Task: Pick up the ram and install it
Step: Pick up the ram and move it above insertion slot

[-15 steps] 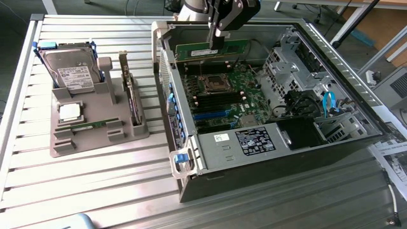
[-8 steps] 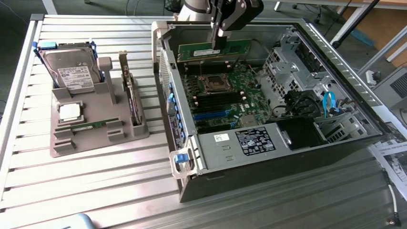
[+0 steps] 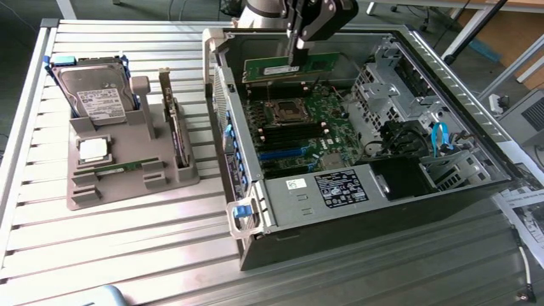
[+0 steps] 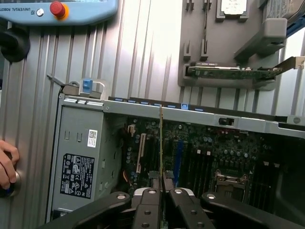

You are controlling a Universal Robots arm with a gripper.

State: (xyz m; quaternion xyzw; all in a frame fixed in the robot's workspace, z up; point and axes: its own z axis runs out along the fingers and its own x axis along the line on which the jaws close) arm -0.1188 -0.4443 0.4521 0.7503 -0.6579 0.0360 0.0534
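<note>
The ram (image 3: 289, 68), a long green circuit-board stick, hangs level above the motherboard (image 3: 302, 127) inside the open computer case (image 3: 264, 242). My gripper (image 3: 299, 62) comes down from above and is shut on the stick's upper edge near its middle. In the wrist view the ram (image 4: 161, 143) appears edge-on as a thin line running out from between my closed fingers (image 4: 148, 205), over the board's black and blue slots (image 4: 178, 157). The stick is clear of the board, and black memory slots (image 3: 293, 135) lie below it.
A grey stand (image 3: 127, 159) on the exterior view's left holds a hard drive (image 3: 95, 89), a square silver processor (image 3: 92, 150), an upright expansion card (image 3: 174, 121) and a thin green strip (image 3: 119, 168). A teach pendant (image 4: 57, 10) and a person's hand (image 4: 6, 164) sit beside the case.
</note>
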